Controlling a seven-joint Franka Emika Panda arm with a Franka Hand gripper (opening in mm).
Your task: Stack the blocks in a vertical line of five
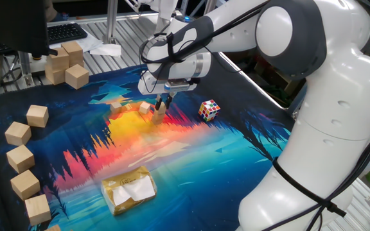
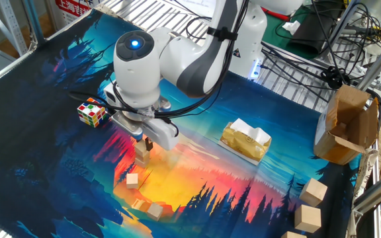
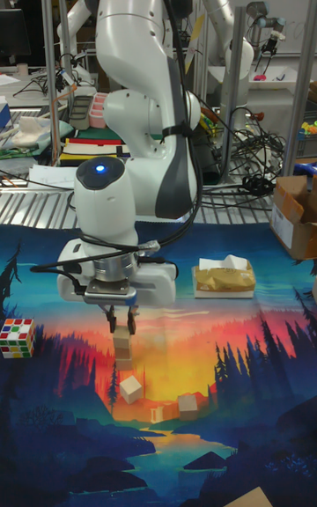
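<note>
A short stack of small tan blocks point(image 3: 122, 347) stands on the orange part of the mat, also visible in one fixed view point(image 1: 159, 113) and the other point(image 2: 141, 153). My gripper point(image 3: 121, 324) hovers directly over it, fingers pointing down and closed on the top block. A loose block point(image 3: 131, 388) lies just in front of the stack, also seen in the side views point(image 2: 132, 179) point(image 1: 145, 108). Two more blocks point(image 3: 187, 403) point(image 3: 157, 414) lie further forward.
A multicoloured puzzle cube point(image 2: 91, 112) sits to one side of the stack. A yellow packet point(image 2: 245, 140) lies on the other side. Several larger pale wooden cubes point(image 1: 24, 157) line the mat's edge, and more point(image 1: 66, 64) are piled behind it. A cardboard box point(image 2: 349, 125) stands on the mat's corner.
</note>
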